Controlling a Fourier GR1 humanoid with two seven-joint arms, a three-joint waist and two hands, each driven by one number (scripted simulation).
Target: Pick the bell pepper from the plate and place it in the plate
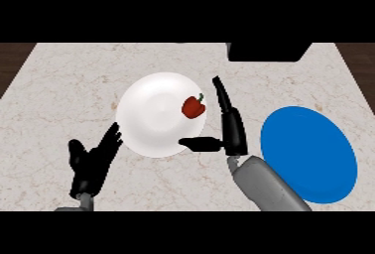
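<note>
The pepper is small, dark red and glossy, with a short green stem pointing up and to the right. It lies on the white plate, in that plate's right half, near the rim but fully on it. No hand touches it.

The white plate sits on the marble counter, left of centre. The blue plate lies well apart to the right, bare.

The right hand stands between the two plates, just beside the white plate's right edge. Its fingers are straight and stretched up the view, passing to the right of the pepper without reaching it. Its thumb juts left and overlaps the white plate's lower right rim; whether it touches the rim cannot be told. The hand holds nothing. Its grey forearm runs down to the lower edge and is cut off there.

The left hand rests at lower left, open, fingers spread and pointing up, their tips near the white plate's left rim. Only a short piece of its wrist shows at the bottom.

A black object at the counter's far edge is cut off by the top; what it is cannot be made out. Dark wood shows at the upper left corner beyond the counter.
</note>
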